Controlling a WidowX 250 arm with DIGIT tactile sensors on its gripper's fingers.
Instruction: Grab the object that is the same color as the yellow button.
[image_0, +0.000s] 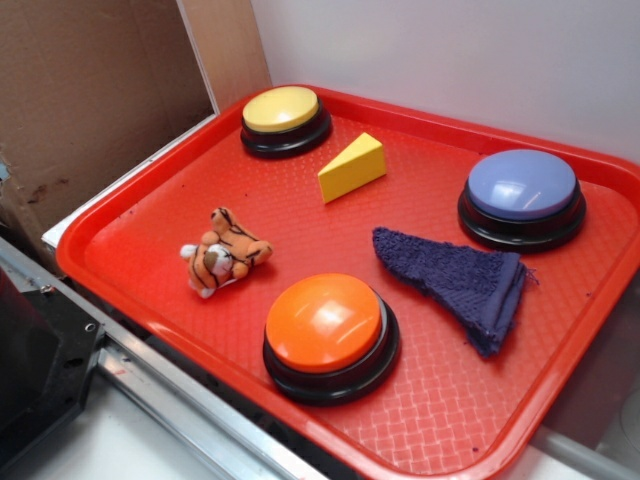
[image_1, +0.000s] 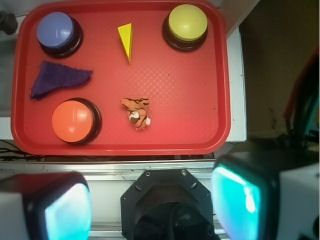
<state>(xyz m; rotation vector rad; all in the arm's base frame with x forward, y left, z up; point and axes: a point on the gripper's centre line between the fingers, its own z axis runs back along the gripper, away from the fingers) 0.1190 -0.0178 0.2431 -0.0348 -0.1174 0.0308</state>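
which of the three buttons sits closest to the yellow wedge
The yellow button, at the tray's corner; the orange button and blue-lavender button lie farther from the yellow wedge.

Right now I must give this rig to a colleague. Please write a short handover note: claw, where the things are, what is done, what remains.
Claw: open, empty, high above the near edge of the red tray, away from everything.
Yellow wedge: on the tray, beside the yellow button, not touching it.
Also on the tray: tiger plush, orange button, blue button, purple cloth.
Done: nothing yet.
Left: go to the wedge, descend, close on it, lift.
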